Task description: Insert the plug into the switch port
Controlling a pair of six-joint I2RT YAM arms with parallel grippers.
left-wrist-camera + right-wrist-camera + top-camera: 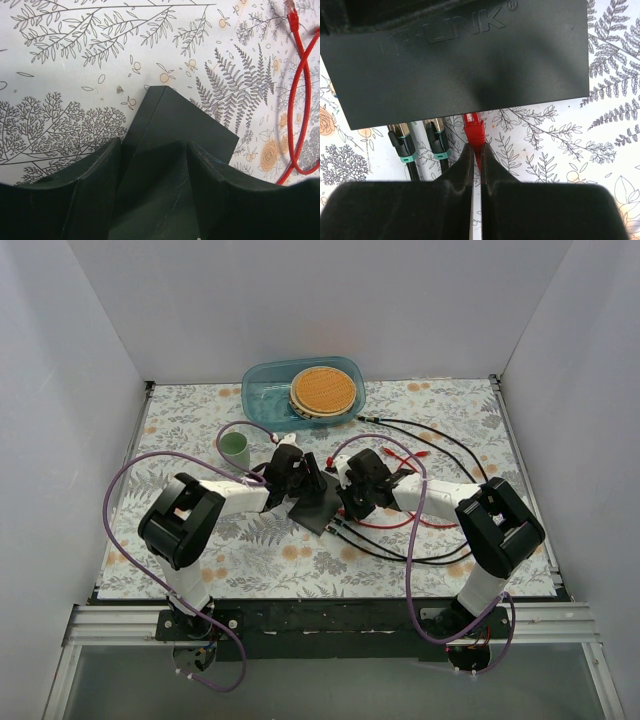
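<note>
The switch (318, 506) is a flat matte-black box in the middle of the table. In the left wrist view its top face (180, 125) runs between the two dark fingers of my left gripper (155, 147), which is shut on it. In the right wrist view the switch (465, 60) fills the top, its port edge facing me. A red plug (474, 128) sits with its nose under that edge, at a port. My right gripper (475, 149) is shut on the plug's rear end, where the red cable starts. Next to it, two black plugs with teal bands (402, 142) (437, 140) sit in ports to the left.
A blue oval tub (303, 390) holding a round woven disc stands at the back. A small green cup (235, 447) is behind the left gripper. Red cable loops (295, 100) and black cables (440, 445) trail right of the switch. Purple arm cables arch over both arms.
</note>
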